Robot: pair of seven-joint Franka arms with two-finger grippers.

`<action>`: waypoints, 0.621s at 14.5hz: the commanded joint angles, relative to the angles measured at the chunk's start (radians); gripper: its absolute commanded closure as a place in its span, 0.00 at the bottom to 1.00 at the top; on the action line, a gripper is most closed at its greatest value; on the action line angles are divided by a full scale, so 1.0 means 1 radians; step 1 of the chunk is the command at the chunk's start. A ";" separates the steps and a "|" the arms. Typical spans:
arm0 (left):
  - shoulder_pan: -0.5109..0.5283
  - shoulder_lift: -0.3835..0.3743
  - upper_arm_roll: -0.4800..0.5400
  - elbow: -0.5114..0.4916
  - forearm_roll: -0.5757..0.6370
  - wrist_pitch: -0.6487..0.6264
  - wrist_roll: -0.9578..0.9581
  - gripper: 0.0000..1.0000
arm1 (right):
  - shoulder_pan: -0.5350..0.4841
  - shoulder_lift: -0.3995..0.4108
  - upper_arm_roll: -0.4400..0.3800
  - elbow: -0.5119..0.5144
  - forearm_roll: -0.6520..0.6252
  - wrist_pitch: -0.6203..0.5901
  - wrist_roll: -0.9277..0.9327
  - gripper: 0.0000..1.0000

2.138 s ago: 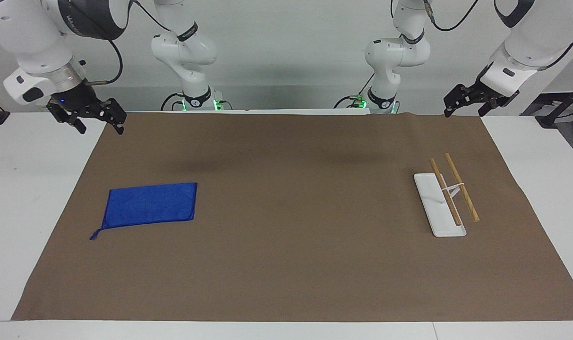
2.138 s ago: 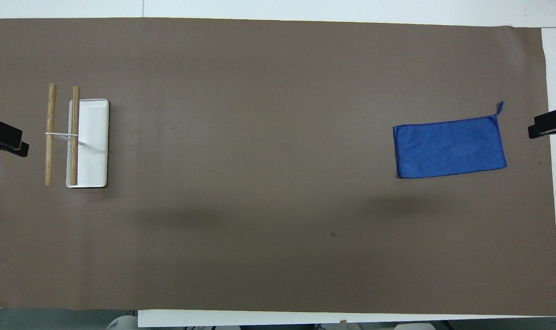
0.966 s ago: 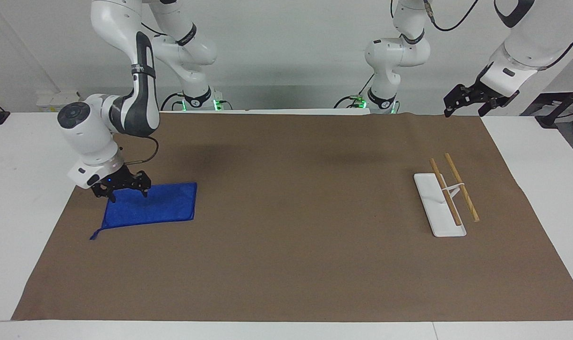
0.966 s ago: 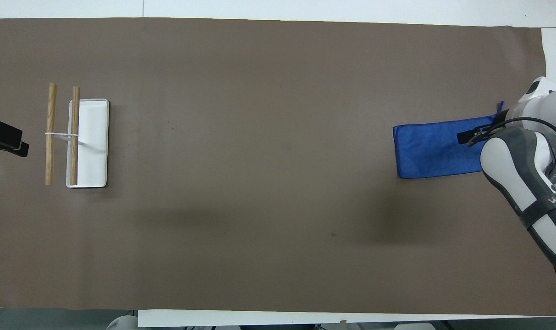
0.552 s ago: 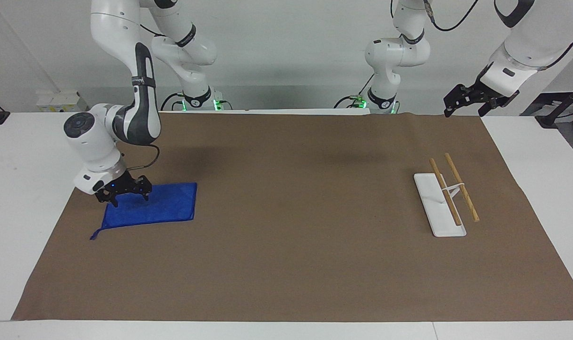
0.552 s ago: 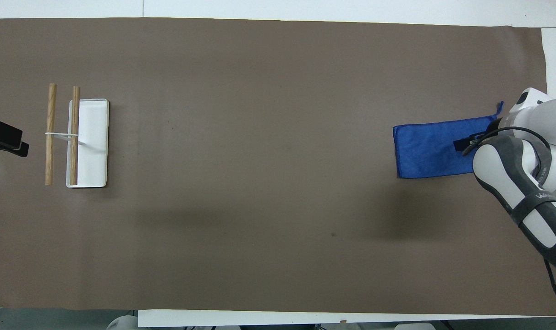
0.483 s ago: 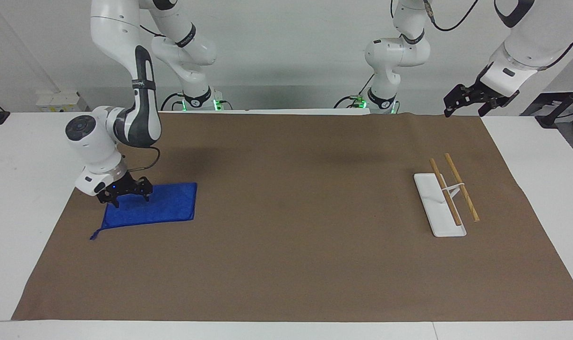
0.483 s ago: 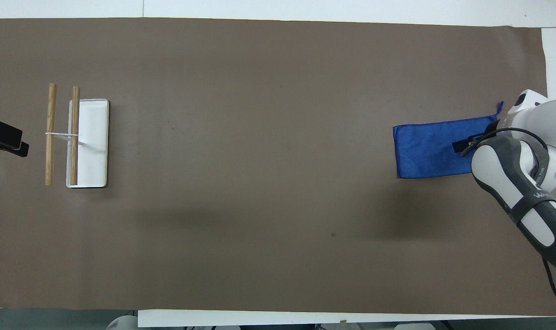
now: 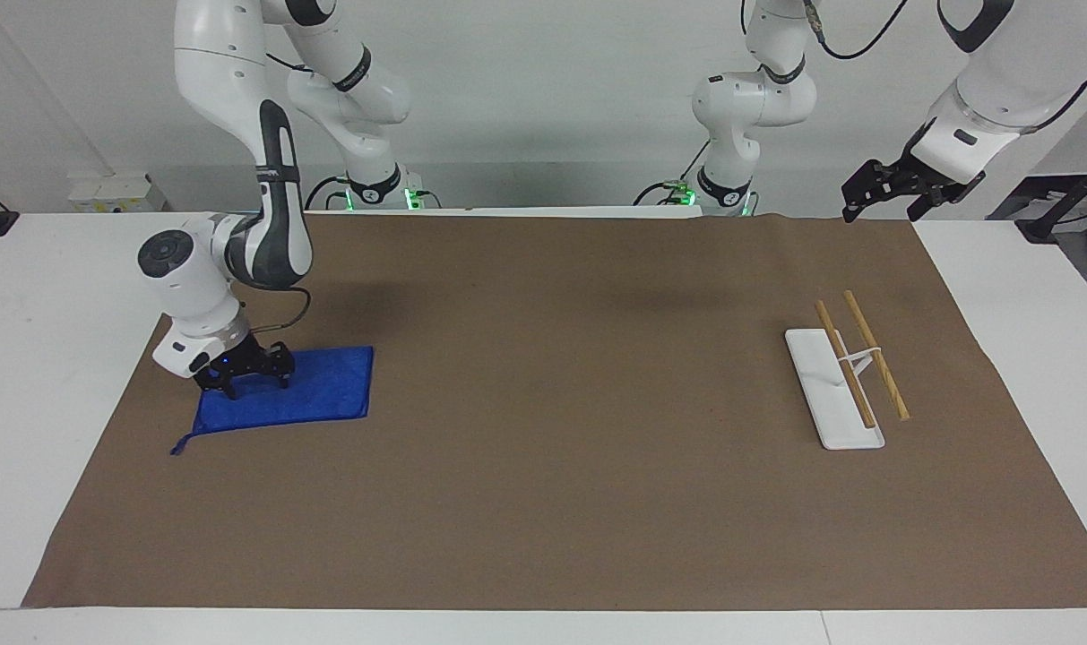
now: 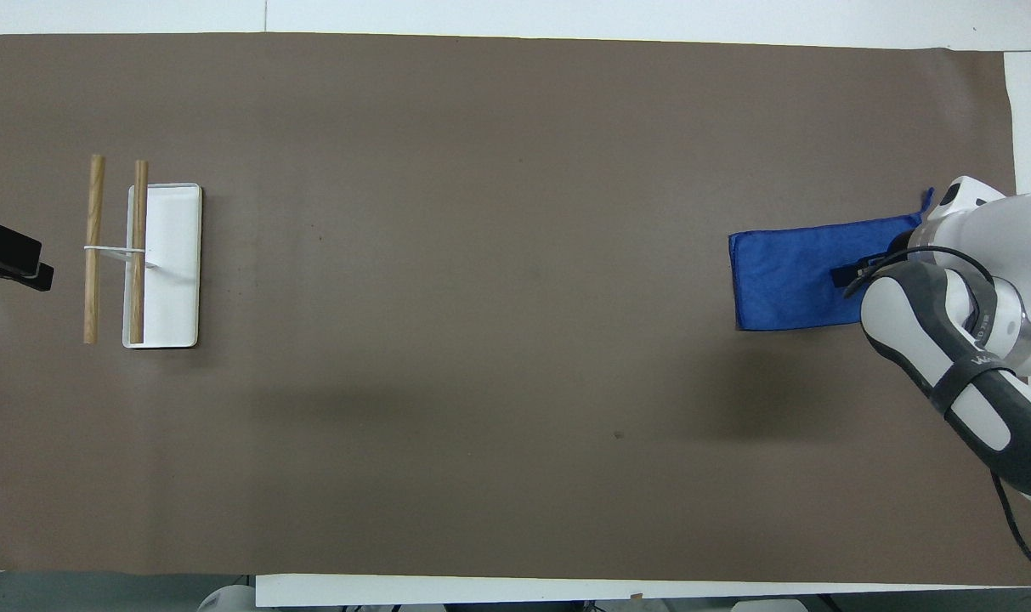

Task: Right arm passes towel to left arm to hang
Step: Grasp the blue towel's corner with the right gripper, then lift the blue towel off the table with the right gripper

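Right tool (image 9: 256, 383) has dropped onto towel (image 9: 314, 390), fingers spread and starting to close, nothing gripped yet; left tool (image 9: 879, 190) waits open.

One towel (image 9: 301, 390), one rack (image 9: 843, 376), two arms (image 9: 265, 224)

Bright, even light; soft shadows

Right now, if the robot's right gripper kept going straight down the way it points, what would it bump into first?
Probably the blue towel. The right gripper points down at the towel's end nearer the table edge, fingertips at the cloth.
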 commanded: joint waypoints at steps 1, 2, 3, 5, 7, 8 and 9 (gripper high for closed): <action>0.004 -0.014 -0.002 -0.016 0.016 0.007 0.012 0.00 | -0.019 -0.006 0.012 -0.020 0.013 0.020 -0.031 0.16; 0.004 -0.014 -0.002 -0.016 0.016 0.007 0.012 0.00 | -0.019 -0.006 0.012 -0.020 0.013 0.018 -0.031 0.23; 0.004 -0.014 -0.002 -0.016 0.016 0.007 0.012 0.00 | -0.019 -0.006 0.012 -0.020 0.013 0.018 -0.031 0.40; 0.004 -0.014 -0.002 -0.016 0.016 0.007 0.012 0.00 | -0.019 -0.006 0.012 -0.015 0.013 0.015 -0.030 0.78; 0.004 -0.014 -0.002 -0.016 0.016 0.007 0.012 0.00 | -0.022 -0.008 0.013 -0.006 0.030 0.009 -0.025 1.00; 0.004 -0.014 -0.002 -0.016 0.016 0.007 0.012 0.00 | -0.020 -0.011 0.013 -0.003 0.063 0.006 -0.024 1.00; 0.004 -0.014 -0.002 -0.018 0.016 0.007 0.012 0.00 | -0.022 -0.016 0.015 0.006 0.086 -0.008 -0.022 1.00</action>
